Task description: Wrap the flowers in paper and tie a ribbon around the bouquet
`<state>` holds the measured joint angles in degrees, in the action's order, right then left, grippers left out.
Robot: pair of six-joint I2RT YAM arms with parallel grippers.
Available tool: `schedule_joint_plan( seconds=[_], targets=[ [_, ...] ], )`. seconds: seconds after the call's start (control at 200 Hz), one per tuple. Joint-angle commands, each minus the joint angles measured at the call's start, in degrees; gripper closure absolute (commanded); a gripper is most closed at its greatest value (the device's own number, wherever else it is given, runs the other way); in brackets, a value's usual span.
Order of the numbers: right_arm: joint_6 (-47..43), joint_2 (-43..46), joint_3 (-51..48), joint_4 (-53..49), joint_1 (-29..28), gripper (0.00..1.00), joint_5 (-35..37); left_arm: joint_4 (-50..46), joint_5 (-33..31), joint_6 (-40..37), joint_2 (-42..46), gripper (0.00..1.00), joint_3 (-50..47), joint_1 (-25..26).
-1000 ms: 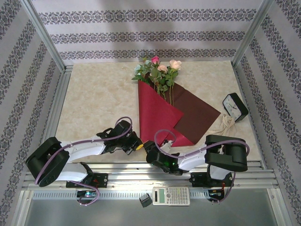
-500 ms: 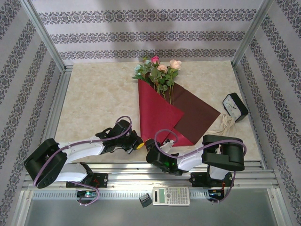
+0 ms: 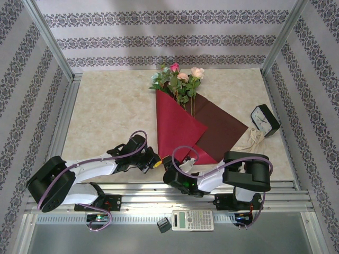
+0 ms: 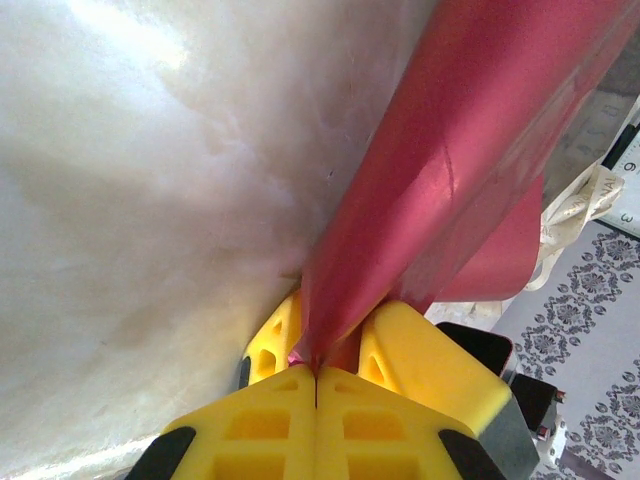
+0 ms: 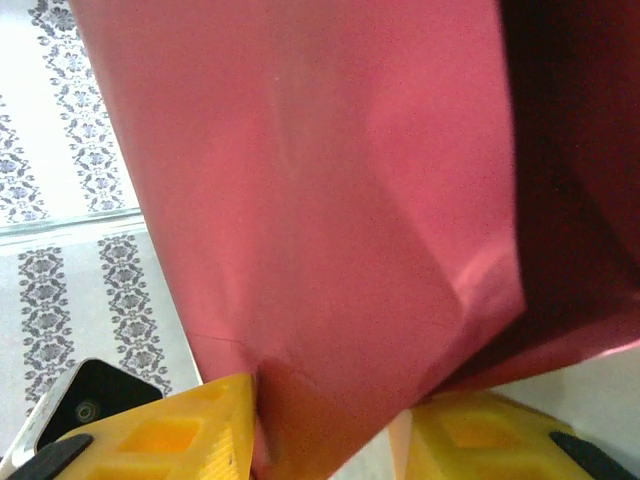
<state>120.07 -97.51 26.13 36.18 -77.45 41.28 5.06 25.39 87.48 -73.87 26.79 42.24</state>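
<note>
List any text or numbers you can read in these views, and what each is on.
On the calculator: key and display markings, too small to read.
On the clock: dial numerals, including a 3.
On the paper: no print.

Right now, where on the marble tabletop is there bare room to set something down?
Free: tabletop's left half, between metal side rail and crimson paper. Crowded: black clock, cream ribbon at right; left gripper and right gripper at near edge.

Flowers (image 3: 177,82) on paper (image 3: 220,129), clock (image 3: 263,119) to right
</note>
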Motion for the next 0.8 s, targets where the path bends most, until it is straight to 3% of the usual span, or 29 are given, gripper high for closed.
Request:
schedule_joint_plan(
  seconds=[0.0, 0.24, 0.28, 0.34, 0.425, 0.56, 0.799],
  targets=[
    [19.85, -1.81, 0.94, -0.25, 0.63, 0.66, 0.96, 1.18, 0.79, 0.49, 1.00, 1.00, -0.40, -0.83],
    [19.50, 0.07, 0.94, -2.87, 1.16, 0.97, 1.75, 0.13, 1.15, -0.10, 1.93, 1.00, -1.01, -2.05],
    [19.54, 0.60, 1.03, -3.80, 1.21, 1.00, 1.37, -0.77, 1.39, -0.68, 2.33, 0.89, -0.99, -2.83],
    [19.59, 1.07, 1.12, -4.77, 1.32, 1.00, 0.66, -2.34, 1.51, -1.81, 3.21, 0.66, -1.03, -4.42],
    [19.59, 1.01, 1.21, -4.92, 1.42, 1.00, -0.04, -3.06, 2.25, -3.99, 3.79, 0.53, -1.04, -6.70],
    [19.77, 0.83, 1.20, -4.57, 1.56, 1.00, -0.32, 1.22, 4.79, -7.15, 0.44, 0.47, -0.62, -7.79],
    [18.99, 1.19, 1.48, -4.22, 2.48, 1.00, -1.34, 6.72, 7.27, -10.95, -5.77, 0.46, -0.08, -7.79]
  ],
)
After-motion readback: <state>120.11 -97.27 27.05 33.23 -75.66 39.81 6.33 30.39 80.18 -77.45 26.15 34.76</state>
